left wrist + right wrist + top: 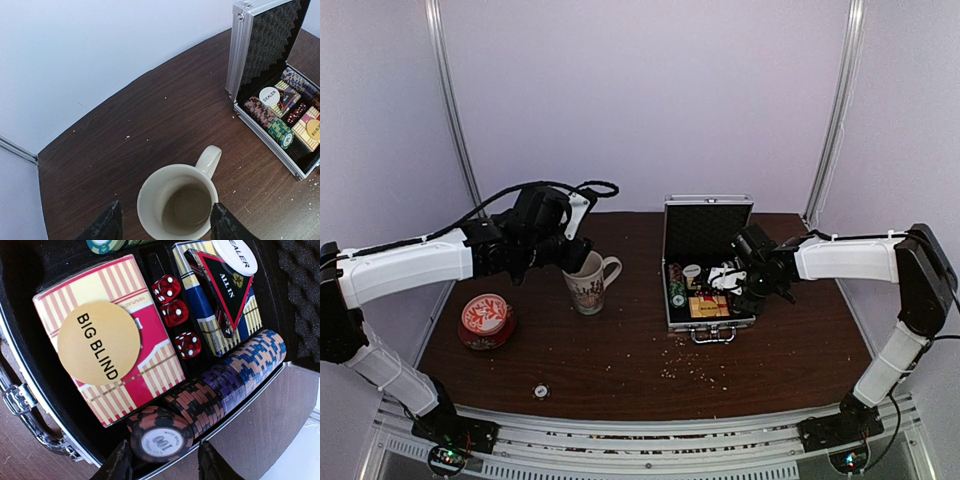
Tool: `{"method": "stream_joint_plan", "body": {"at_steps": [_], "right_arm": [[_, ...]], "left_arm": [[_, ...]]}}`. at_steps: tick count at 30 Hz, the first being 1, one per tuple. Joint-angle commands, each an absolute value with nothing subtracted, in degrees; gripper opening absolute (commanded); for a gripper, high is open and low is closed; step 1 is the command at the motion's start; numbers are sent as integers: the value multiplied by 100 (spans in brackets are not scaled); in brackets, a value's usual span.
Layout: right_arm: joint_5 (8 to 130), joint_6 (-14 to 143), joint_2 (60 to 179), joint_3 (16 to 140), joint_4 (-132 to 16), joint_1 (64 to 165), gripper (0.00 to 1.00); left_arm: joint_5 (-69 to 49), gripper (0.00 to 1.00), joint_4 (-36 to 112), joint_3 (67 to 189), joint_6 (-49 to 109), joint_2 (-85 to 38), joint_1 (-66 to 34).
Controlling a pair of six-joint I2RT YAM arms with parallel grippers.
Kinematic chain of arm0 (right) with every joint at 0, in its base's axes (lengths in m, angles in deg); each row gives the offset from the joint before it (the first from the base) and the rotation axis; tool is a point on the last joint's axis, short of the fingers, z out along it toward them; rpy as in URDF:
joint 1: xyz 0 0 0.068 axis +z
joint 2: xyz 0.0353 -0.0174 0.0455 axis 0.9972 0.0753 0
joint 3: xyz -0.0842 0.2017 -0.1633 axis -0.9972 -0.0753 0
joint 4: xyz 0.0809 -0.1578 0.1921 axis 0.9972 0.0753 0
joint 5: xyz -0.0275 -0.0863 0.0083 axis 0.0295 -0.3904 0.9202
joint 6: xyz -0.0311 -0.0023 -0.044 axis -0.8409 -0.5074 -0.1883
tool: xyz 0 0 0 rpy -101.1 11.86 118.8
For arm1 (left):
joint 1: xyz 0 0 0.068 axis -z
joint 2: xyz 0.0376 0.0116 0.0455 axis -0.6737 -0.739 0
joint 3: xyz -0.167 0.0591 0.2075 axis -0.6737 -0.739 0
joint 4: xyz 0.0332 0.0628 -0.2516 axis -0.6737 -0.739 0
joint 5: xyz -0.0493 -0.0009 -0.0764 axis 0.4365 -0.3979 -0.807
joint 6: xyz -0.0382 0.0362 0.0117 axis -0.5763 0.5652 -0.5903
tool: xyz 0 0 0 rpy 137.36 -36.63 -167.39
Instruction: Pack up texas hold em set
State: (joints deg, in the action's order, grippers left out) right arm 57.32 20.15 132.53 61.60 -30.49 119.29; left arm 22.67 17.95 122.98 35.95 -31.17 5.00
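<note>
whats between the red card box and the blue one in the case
A row of three red dice, seen in the right wrist view.

Dealer button [235, 255] cut off at top edge, small round object [541, 391] too tiny to identify

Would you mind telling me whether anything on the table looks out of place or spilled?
Yes: pale crumbs lie scattered before the open case, and one small round piece sits alone near the front edge.
</note>
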Motion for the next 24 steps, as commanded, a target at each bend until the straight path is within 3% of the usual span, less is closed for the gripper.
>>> {"method": "stream_joint_plan", "body": {"at_steps": [1, 10, 19, 24], "right_arm": [[5611, 2030, 13264, 6116, -3173, 11892, 48], [5572, 2051, 13332, 6148, -3176, 11887, 51], [5412, 2013, 13610, 6198, -2985, 11832, 64], [5257, 2148, 13708, 6293, -3120, 11740, 65]], "left_arm": [[2190, 61, 1899, 12473, 3615, -3168, 502], [2161, 61, 1884, 12490, 3612, -3186, 506], [2117, 61, 1819, 12526, 3613, -3243, 506], [2093, 61, 1816, 12526, 3605, -3256, 502]]}}
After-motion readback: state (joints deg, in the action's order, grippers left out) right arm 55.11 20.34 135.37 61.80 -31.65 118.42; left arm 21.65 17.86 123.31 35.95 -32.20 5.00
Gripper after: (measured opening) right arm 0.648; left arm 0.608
